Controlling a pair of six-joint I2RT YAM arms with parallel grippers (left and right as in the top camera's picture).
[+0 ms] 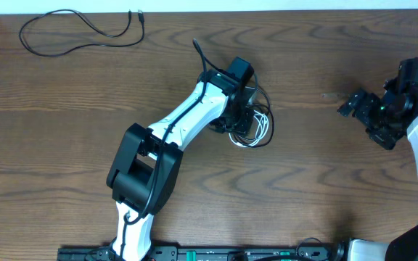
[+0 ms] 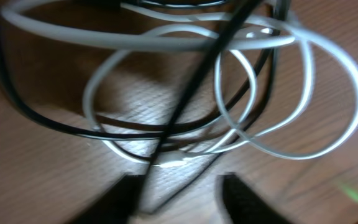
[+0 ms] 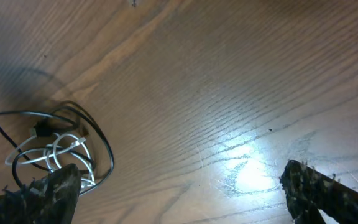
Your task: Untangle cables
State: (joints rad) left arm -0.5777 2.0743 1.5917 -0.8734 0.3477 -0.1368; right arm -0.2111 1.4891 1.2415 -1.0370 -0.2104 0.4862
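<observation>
Risk: if I close on the black strand (image 2: 194, 90), its crossings with the white cable (image 2: 135, 40) could drag both and tighten the bundle (image 1: 256, 130); left gripper (image 2: 179, 186) jaws narrowed yet apart, strand between, nothing pinched; left arm (image 1: 187, 116) reaches from 7 o'clock over the bundle at the centre of the table (image 1: 325, 181); right gripper (image 1: 372, 116) spread wide, at 3 o'clock.

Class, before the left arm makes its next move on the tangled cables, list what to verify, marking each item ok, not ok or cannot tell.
1. Loose black cable lies apart from the bundle: ok.
2. White cable is free of the tangled black cable: not ok, their loops cross.
3. Left claw is at the bundle: ok.
4. Left claw grips a cable: cannot tell.
5. Right claw is open and away from the bundle: ok.
</observation>
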